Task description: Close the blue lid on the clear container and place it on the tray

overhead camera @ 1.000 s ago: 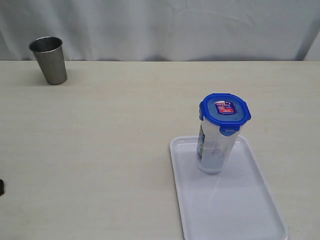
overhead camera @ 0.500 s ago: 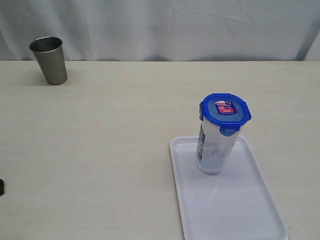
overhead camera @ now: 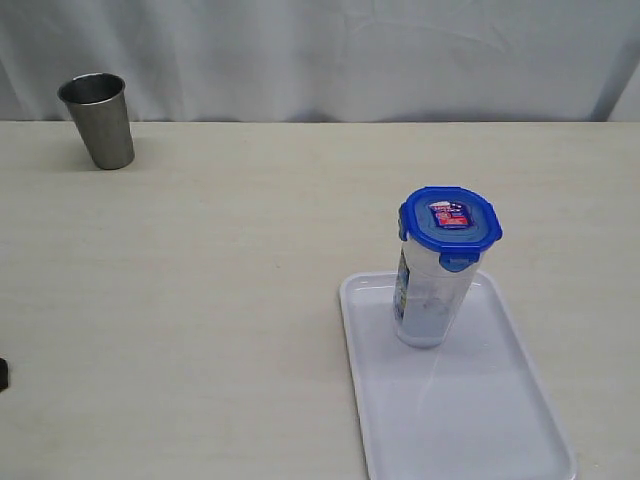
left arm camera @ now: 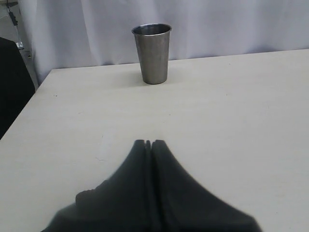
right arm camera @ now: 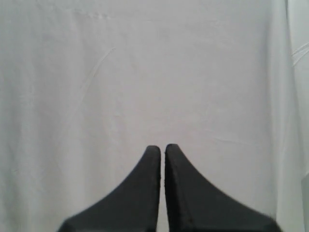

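The clear container (overhead camera: 430, 300) stands upright on the far end of the white tray (overhead camera: 480, 420) at the front right of the table. The blue lid (overhead camera: 450, 228) sits on its rim with the flaps down and the red-and-white label up. No arm is near it. My left gripper (left arm camera: 148, 143) is shut with nothing between its fingers, low over bare table and facing the steel cup. My right gripper (right arm camera: 162, 147) is shut and empty, facing only a white curtain. Only a dark sliver (overhead camera: 3, 374) at the left edge of the exterior view shows of the arms.
A grey steel cup (overhead camera: 98, 120) (left arm camera: 152, 53) stands at the far left corner of the table. A white curtain (overhead camera: 330, 55) hangs behind the table. The table's left edge (left arm camera: 29, 104) shows in the left wrist view.
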Controlling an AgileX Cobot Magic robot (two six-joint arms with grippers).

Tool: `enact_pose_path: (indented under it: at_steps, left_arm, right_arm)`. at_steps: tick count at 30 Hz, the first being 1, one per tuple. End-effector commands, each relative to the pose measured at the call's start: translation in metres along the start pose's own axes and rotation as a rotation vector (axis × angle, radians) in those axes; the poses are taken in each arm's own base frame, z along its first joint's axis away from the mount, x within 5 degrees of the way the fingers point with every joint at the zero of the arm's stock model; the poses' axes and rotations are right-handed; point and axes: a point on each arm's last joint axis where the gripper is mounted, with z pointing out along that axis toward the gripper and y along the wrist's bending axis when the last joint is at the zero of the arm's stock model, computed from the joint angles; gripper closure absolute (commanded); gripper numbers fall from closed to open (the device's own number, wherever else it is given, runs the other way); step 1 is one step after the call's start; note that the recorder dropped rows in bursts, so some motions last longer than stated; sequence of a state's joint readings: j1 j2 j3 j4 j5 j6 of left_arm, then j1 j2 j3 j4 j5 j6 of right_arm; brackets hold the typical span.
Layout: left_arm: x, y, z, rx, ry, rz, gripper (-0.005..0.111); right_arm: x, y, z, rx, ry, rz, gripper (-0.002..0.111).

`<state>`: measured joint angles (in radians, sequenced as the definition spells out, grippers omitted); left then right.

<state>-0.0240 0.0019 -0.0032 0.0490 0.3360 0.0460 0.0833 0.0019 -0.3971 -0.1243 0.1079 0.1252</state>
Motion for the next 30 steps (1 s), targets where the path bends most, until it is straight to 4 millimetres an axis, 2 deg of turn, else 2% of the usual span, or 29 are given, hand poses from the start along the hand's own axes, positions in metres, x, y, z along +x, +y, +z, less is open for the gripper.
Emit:
enact_pose_path:
  at_steps: [1, 7, 11, 17, 30]
  left_arm:
    - [0.0, 0.0, 0.0, 0.002, -0.007, -0.005, 0.107]
    - [0.0, 0.0, 0.0, 0.002, -0.007, -0.005, 0.107]
    - [0.0, 0.0, 0.0, 0.002, -0.007, -0.005, 0.107]
    - [0.0, 0.0, 0.0, 0.001, -0.007, -0.003, 0.107]
    - [0.0, 0.0, 0.0, 0.0, -0.007, 0.001, 0.107]
  right_arm:
    - [0.016, 0.0, 0.002, 0.0, 0.02, -0.039, 0.104]
    - [0.049, -0.003, 0.004, 0.1, 0.081, -0.061, 0.104]
    - [0.072, -0.004, 0.003, 0.103, 0.151, -0.083, 0.104]
    - [0.125, -0.006, -0.005, 0.102, 0.314, -0.08, 0.104]
    - [0.148, -0.009, -0.016, 0.116, 0.576, -0.128, 0.104]
